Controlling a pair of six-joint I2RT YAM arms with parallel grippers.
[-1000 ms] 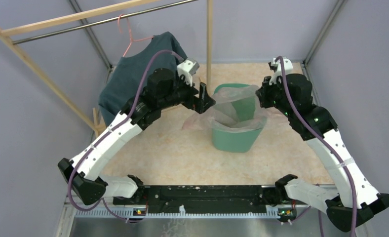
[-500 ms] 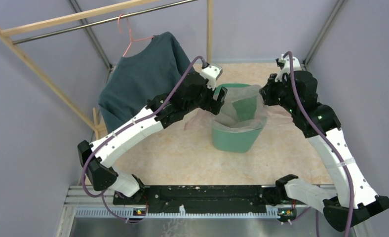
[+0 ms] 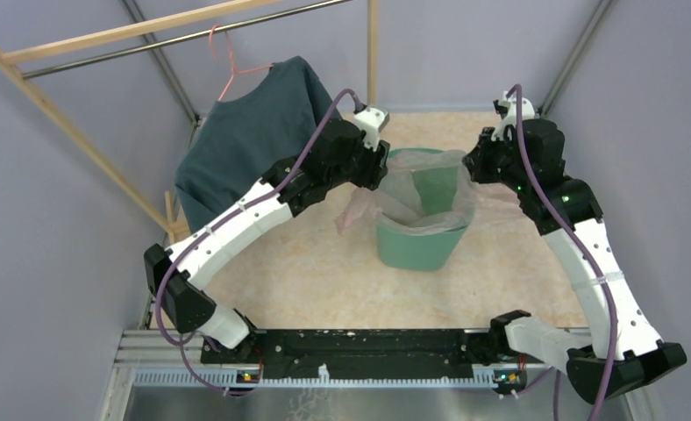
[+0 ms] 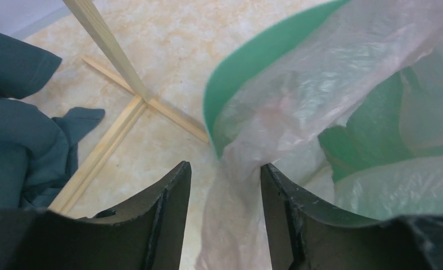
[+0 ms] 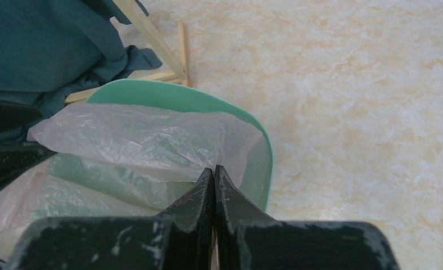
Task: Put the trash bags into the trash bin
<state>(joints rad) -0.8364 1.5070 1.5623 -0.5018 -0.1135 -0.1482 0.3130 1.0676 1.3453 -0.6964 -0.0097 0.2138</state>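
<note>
Trash bag (image 3: 405,207): draped inside trash bin (image 3: 416,250), fold spilled over left rim.
Left gripper (image 4: 224,169): parted around that fold.
Right gripper (image 5: 214,170): clamped on film at right rim.
Rack foot (image 4: 104,149): near bin's left rim.

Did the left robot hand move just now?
Yes. The left fingers moved right to the left rim of the mint-green plastic trash bin, straddling the translucent pale-pink plastic bag.

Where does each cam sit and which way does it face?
Top external: above, behind the bases, looking down; left arm, right arm, table, trash bin, trash bag.
Left wrist: on the left arm; left pincer, fingers spread, straddles the bag at the rim.
Right wrist: on the right arm; right pincer, fingers shut, points at the rim.
Shared: bin, bag, teal shirt.
</note>
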